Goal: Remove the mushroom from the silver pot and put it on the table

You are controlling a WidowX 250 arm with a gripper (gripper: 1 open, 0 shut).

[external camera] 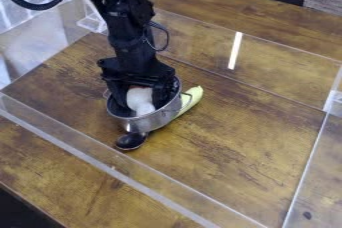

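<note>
The black robot arm reaches in from the far left and points its black pincer (140, 90) straight down into the small round shiny steel pot (144, 113), which stands on the brown wood-plank worktop (254, 142) a little left of the middle. The pincer's jaws stand wide apart, one on either side of the toy mushroom (139, 100). Only a pale, whitish part of the mushroom shows between the jaws; its reddish-brown cap is not clear at this size. The mushroom lies inside the pot, and whether the jaws touch it cannot be told.

The pot looks tilted, its near rim lower toward the front edge of the worktop. Just to the right of the pot, and touching or nearly touching its wall, lies the yellow-green handle of a spoon (190, 98), running from the pot's right side down toward the near left. The spoon's dark silver bowl (128, 140) rests on the planks just in front of the pot.

Clear acrylic walls (160, 187) edge the worktop on the near, left and right sides. A bright streak of reflected light shows on the planks to the right of the arm.
</note>
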